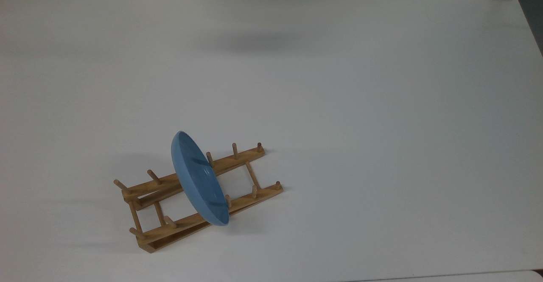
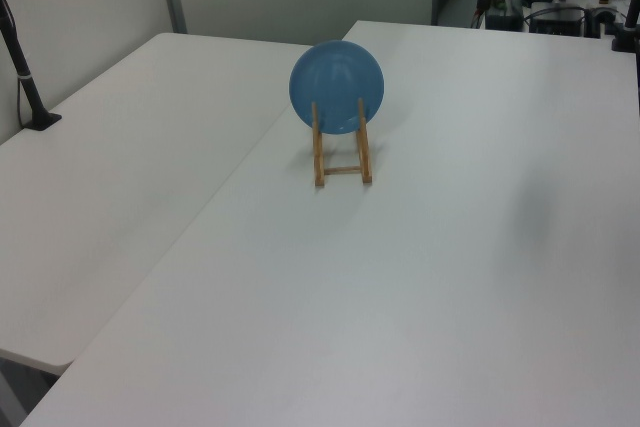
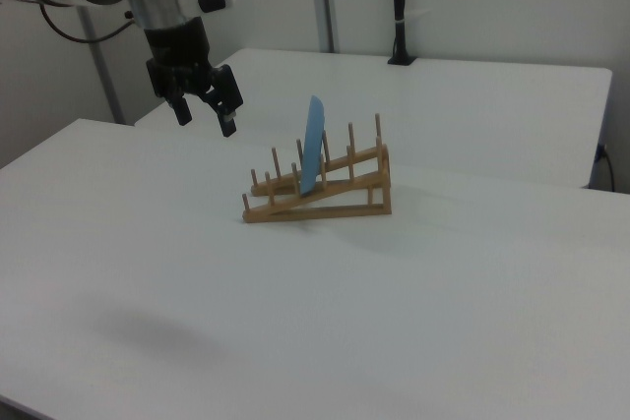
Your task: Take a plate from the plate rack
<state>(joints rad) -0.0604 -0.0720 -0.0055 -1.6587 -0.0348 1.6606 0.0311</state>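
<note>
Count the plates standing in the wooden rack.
1. A single light-blue plate stands on edge between the pegs near the middle of the plate rack, leaning a little. The other peg slots hold nothing, and no second plate shows behind it.

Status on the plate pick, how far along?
Nothing done yet: the plate stands on edge between the pegs of the plate rack. In the right view the gripper hangs open above the table, to the plate's left, holding nothing. Left: approach, grasp the rim, lift it out.

In the right view the end effector (image 3: pixel 206 116) hangs in the air, fingers spread and pointing downward, holding nothing.
</note>
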